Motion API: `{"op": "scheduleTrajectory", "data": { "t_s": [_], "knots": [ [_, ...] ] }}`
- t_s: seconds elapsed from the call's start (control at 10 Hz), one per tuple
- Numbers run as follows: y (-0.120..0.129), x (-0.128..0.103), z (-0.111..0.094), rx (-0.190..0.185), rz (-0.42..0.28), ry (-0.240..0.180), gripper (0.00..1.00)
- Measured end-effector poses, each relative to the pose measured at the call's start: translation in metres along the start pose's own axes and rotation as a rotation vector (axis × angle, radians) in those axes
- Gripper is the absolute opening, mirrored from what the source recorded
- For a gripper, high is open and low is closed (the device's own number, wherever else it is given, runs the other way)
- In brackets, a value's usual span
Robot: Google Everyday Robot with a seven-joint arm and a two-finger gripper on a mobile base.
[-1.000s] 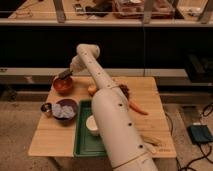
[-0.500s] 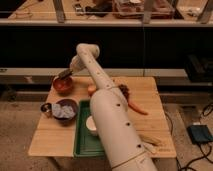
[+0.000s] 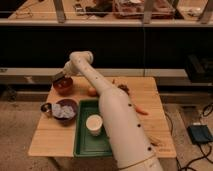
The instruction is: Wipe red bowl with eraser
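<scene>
My gripper (image 3: 60, 78) clasps the small dark grey-black rectangular eraser (image 3: 59, 77) at the far rim of the small round orange-red bowl (image 3: 63, 86), which sits beyond the dark purple bowl (image 3: 65, 110). I judge wiping underway, strokes remaining. My white arm (image 3: 107, 107) stretches forward, wrist bent down over the red bowl.

A wooden table (image 3: 145, 95) is carrying a dark purple bowl (image 3: 65, 110) with a grey-blue cloth (image 3: 62, 111) lying inside it, and a tiny metal cup (image 3: 46, 108) is sitting just to that bowl's left. A green tray (image 3: 86, 145) is lying near the front edge with a white cup (image 3: 94, 124) standing in it, while an orange carrot (image 3: 141, 111) is resting on the right part of the top. Beyond the table, a grey ledge (image 3: 170, 73) is running along a dark wall, and the gripper (image 3: 60, 77) is hanging over the table's far left corner.
</scene>
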Motion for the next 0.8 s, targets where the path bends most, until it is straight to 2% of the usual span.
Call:
{"op": "scheduleTrajectory", "data": {
  "t_s": [0.2,0.3,0.8],
  "knots": [
    [0.001,-0.027,0.005,0.047,0.012,-0.002,0.0],
    [0.003,-0.031,0.002,0.05,0.005,-0.005,0.0],
    [0.023,-0.054,-0.028,0.002,-0.038,-0.034,0.0]
  ]
}}
